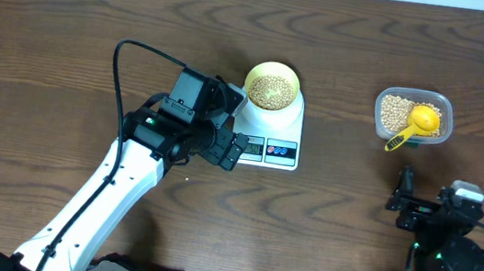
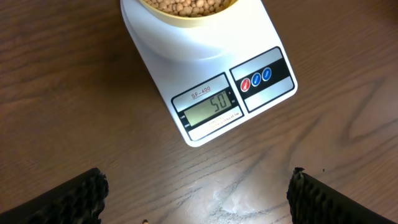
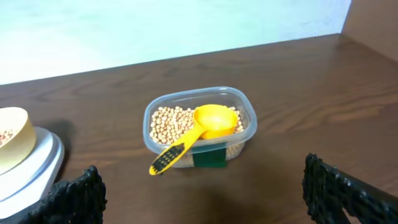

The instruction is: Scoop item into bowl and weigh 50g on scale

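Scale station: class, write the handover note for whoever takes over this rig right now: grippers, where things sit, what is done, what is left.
Left gripper: open, empty, over the table in front of the white digital scale.
Right gripper: open, empty, facing the clear plastic tub.
Small pale-yellow bowl of tan beans sits on the scale; display reads 50.
Yellow scoop lies in the tub on more beans.
Done: weighing, apparently.
Left: probably only pulling the arms back.
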Available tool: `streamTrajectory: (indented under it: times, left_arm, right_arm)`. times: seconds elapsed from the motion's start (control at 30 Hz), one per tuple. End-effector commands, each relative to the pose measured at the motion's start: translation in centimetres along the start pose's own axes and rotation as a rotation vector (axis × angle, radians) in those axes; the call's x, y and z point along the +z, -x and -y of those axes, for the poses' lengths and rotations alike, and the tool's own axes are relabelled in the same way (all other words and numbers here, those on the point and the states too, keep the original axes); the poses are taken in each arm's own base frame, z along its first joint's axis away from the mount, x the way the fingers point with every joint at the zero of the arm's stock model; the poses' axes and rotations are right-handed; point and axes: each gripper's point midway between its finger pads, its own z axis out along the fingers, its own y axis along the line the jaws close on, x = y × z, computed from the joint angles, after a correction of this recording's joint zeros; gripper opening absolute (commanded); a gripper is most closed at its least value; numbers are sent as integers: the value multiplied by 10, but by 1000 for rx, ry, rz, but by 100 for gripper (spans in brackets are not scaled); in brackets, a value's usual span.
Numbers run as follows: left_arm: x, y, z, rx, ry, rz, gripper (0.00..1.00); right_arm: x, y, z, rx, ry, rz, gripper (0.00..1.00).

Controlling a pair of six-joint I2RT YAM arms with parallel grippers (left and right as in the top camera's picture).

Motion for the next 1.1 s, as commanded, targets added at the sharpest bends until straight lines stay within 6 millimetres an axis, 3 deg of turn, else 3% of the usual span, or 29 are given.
streamTrajectory:
  times: [0.0,0.23,0.53,0.87,1.07]
  left_arm:
    - [3,-4,0,-6,1,-11,95]
    - [3,-4,0,-6,1,-11,95]
    - [3,-4,0,-6,1,-11,95]
    - [3,-4,0,-6,1,-11,95]
    - [3,-4,0,-6,1,-11,95]
  right_arm:
    - [3,-11,-4,-10,23,22,99]
    - [9,-23,-4,-4,36,103,99]
    - [3,-14,-5,-97,33,149,99]
    - [2,-15,-21,-107,97,149,99]
    - [2,-15,-17,-105,85,149,99]
